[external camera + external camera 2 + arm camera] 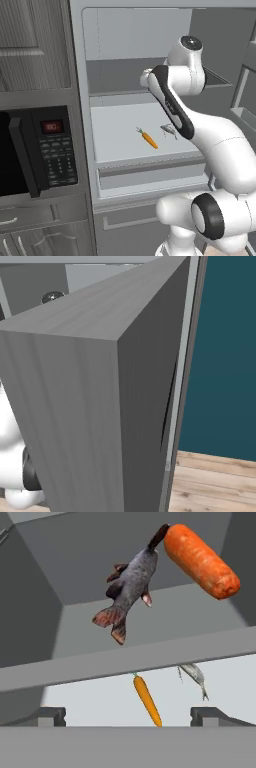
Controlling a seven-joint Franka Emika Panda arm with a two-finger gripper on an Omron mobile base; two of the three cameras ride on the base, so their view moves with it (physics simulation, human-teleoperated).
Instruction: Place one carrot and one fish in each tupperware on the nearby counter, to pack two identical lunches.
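Gripper (pixel 128 716): jaws spread wide, nothing between them, touching nothing. In the hand view its two dark fingertips (pixel 47 716) rise at the bottom, far apart, framing the lower shelf (pixel 125 135) beyond.

Arm (pixel 220 150): in the left base view it rises from the lower right, bends at a dark-ringed joint, then runs up and left into the open fridge (pixel 80 75). Its upper links fold near the upper shelf (pixel 120 75), and the hand itself is hidden behind them there.

Fridge door (pixel 100 406): dark grey wood-grain, swung open, blocking most of the right base view; teal wall (pixel 230 356) and wood floor (pixel 215 481) show past its edge.

Microwave (pixel 35 150): built in just left of the fridge, with a dark door and keypad.

Upper shelf, hand view: a big carrot (pixel 200 559) and a dark fish (pixel 130 587) lie close to the camera, the fish's head against the carrot's end, the tail fanning toward lower left. A grey shelf edge crosses the view below them.

Lower shelf: a small carrot (pixel 148 139) and a pale slim fish (pixel 169 130) lie side by side, near each other but apart. The arm's forearm passes just right of the slim fish in the left base view. In the hand view the small carrot lies between the fingertips and the slim fish above the right one, both far beyond them.
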